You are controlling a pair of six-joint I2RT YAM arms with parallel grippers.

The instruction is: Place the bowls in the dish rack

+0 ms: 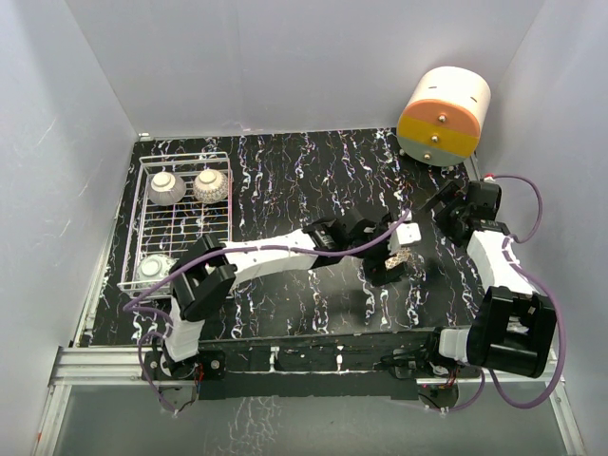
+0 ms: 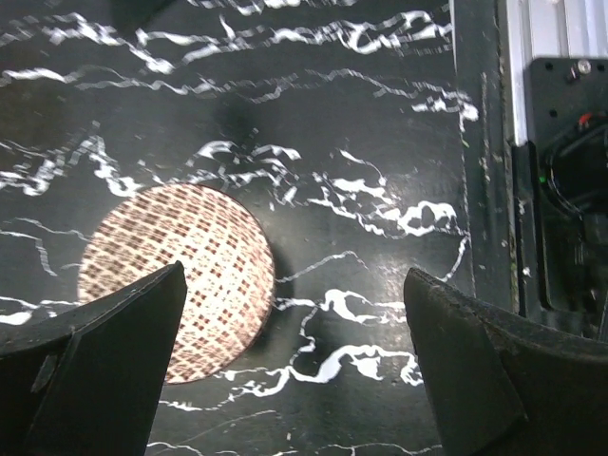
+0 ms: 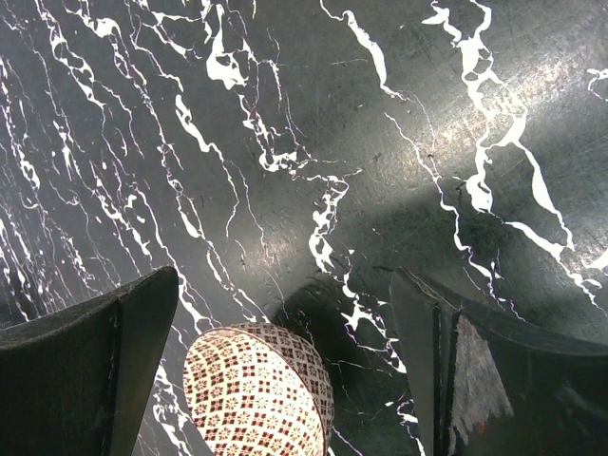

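1. Found the black, white-veined marble-look table [image 1: 285, 180] carrying everything.
2. Saw the rectangular white wire dish rack [image 1: 180, 228] at its left side, with three small round ceramic bowls [image 1: 211, 184] inside: two at the far end, one at the near end.
3. Traced the left gripper [image 1: 391, 249] reaching across to centre-right, jaws spread wide and holding nothing. Placed the right gripper [image 1: 448, 214] just beyond it to the right, jaws likewise parted and empty.
4. Located the small round ceramic bowl with the red-brown lattice pattern [image 2: 176, 275] on the table, well apart from the rack and directly beneath the left gripper. Noted it offset toward the finger [image 2: 104, 361] at the left of the wrist view and partly hidden under it.
5. Judged the left arm nearer. Found no long axis on a round bowl, so reckoned a sideways shift toward that finger necessary before closing. Could not tell whether upright or overturned.
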